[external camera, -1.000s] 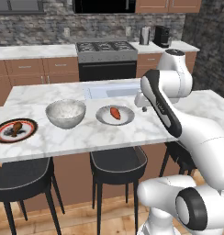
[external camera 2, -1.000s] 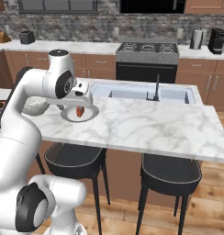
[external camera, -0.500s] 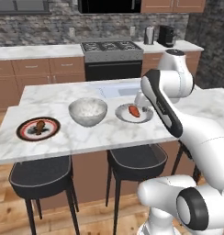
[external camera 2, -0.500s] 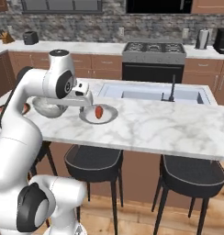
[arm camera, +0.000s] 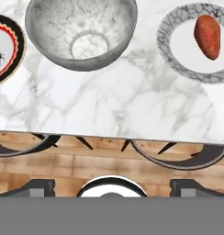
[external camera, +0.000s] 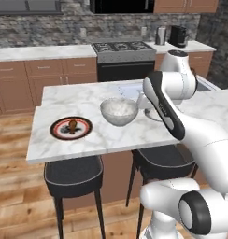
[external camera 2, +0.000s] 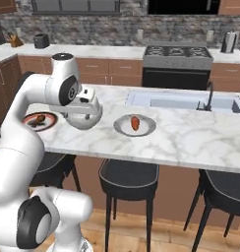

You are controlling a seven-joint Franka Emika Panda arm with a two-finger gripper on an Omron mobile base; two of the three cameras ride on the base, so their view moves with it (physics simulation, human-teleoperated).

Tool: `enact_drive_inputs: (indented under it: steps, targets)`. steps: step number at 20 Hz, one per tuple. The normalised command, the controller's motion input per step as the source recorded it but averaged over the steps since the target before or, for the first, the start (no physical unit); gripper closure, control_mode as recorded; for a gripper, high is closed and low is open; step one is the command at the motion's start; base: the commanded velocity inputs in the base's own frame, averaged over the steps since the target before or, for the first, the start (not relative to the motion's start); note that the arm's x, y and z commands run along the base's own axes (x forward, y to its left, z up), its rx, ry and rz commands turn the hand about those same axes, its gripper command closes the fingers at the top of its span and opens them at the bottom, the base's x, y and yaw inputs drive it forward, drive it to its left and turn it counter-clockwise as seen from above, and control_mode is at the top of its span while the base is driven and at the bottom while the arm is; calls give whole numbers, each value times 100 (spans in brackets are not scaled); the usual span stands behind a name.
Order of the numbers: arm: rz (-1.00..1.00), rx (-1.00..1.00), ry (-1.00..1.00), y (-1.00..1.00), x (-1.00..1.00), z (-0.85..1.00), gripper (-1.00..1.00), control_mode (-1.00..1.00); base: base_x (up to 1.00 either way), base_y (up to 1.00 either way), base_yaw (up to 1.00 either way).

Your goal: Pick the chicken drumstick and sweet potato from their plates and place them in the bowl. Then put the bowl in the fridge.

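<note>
Left base view: bowl point(external camera: 118, 111) standing on the marble bench point(external camera: 88, 133), nothing visible inside. Left of the bowl, well apart, the red-rimmed plate point(external camera: 71, 128) carrying the chicken drumstick point(external camera: 72, 124). Right of the bowl, a sliver of the grey plate point(external camera: 152, 115) showing past the white arm.

Right base view: claw point(external camera 2: 82, 105) hanging low in front of the bowl point(external camera 2: 87, 119), hiding much of it; fingers not clearly made out here. Right of the bowl, near but apart, the grey plate point(external camera 2: 135, 125) holding the sweet potato point(external camera 2: 135, 123) lengthwise at its middle. Left of the bowl, partly behind the arm, the red-rimmed plate point(external camera 2: 40, 120) with the drumstick point(external camera 2: 38, 118) on it.

Hand view: claw spread wide, its two dark tips point(arm camera: 39, 187) far apart at the bottom, gripping nothing. Bowl point(arm camera: 81, 32) beyond the tips, hollow bare. Beside the bowl, the grey plate point(arm camera: 183, 59) with the sweet potato point(arm camera: 207, 36) resting on it. On the bowl's other side, an edge of the red-rimmed plate point(arm camera: 16, 57).
</note>
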Motion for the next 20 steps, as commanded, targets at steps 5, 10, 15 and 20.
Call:
enact_drive_inputs:
  steps: [5, 10, 15, 20]
  targets:
    - [0, 0, 0, 0, 0, 0, -100, 100, 50, 38, -3]
    - [0, 0, 0, 0, 0, 0, -100, 100, 62, 22, 0]
    - [0, 0, 0, 0, 0, 0, -100, 100, 47, 40, -1]
    - [0, 0, 0, 0, 0, 0, -100, 100, 56, 41, -3]
